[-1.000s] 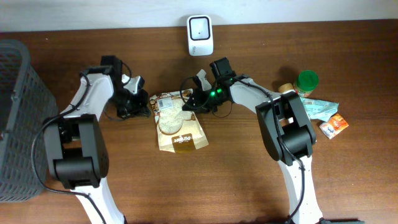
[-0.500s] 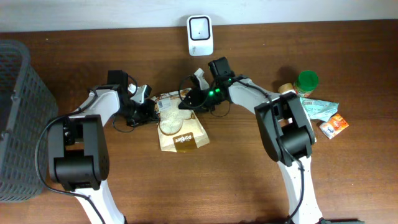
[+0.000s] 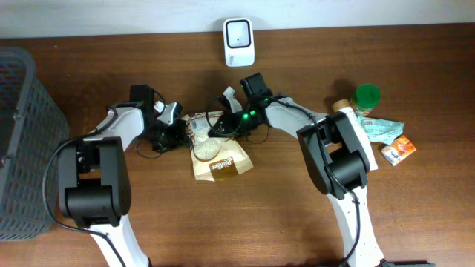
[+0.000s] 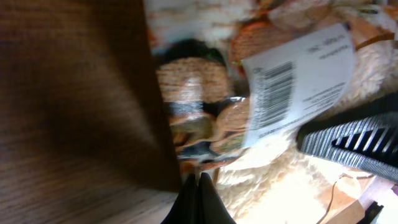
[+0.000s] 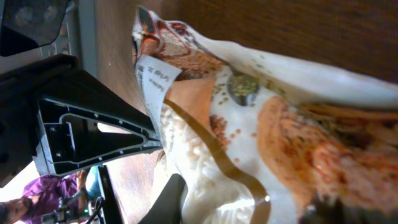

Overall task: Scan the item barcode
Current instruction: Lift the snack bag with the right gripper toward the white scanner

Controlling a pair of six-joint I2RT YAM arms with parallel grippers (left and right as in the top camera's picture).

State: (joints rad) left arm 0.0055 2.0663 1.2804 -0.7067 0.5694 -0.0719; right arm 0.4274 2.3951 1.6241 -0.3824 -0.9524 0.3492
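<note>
Fingers of right gripper [image 3: 217, 130] clamp the brown grain pouch [image 3: 223, 165]; next, I think, lift its barcode label [image 4: 298, 81] toward the white scanner [image 3: 239, 33].

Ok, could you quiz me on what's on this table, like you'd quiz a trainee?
1. True or false: the pouch lies inside the grey basket.
2. What stands beyond the pouch, near the wall? A) the white scanner B) a kettle C) a lamp
3. Fill in: the barcode label shows most clearly in the ___ wrist view.
Key: 1 false; 2 A; 3 left.
</note>
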